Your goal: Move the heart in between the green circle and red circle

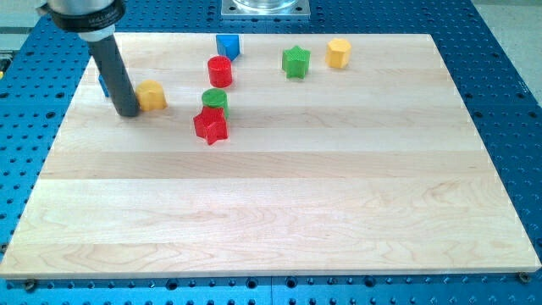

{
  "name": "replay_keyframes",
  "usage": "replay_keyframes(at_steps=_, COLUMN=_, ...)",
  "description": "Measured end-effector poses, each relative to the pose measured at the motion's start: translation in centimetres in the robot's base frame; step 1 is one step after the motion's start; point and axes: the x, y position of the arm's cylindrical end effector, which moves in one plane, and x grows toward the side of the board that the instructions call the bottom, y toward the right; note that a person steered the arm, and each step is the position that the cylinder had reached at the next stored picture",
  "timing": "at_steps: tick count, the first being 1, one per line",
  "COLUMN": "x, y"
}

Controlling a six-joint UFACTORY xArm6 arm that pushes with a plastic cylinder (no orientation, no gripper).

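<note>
The yellow heart (152, 95) lies at the view's upper left on the wooden board (339, 186). My tip (127, 113) stands right at the heart's left side, touching it or nearly so. The red circle (220, 71) is to the heart's right and a little higher. The green circle (214, 101) sits just below the red circle, with a small gap between them. A red star (210, 125) touches the green circle's lower edge.
A blue block (102, 83) is mostly hidden behind the rod at the left. Another blue block (228, 45) lies near the top edge. A green star (295, 62) and a yellow hexagon (339, 52) lie at the upper right.
</note>
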Motion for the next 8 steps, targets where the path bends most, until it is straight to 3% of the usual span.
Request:
replay_keyframes(at_steps=2, x=-0.2, y=4.6)
replay_keyframes(at_steps=3, x=-0.7, y=0.8)
replay_keyframes(at_steps=5, x=-3.8, y=5.7)
replay_keyframes(at_steps=8, x=-3.8, y=9.4)
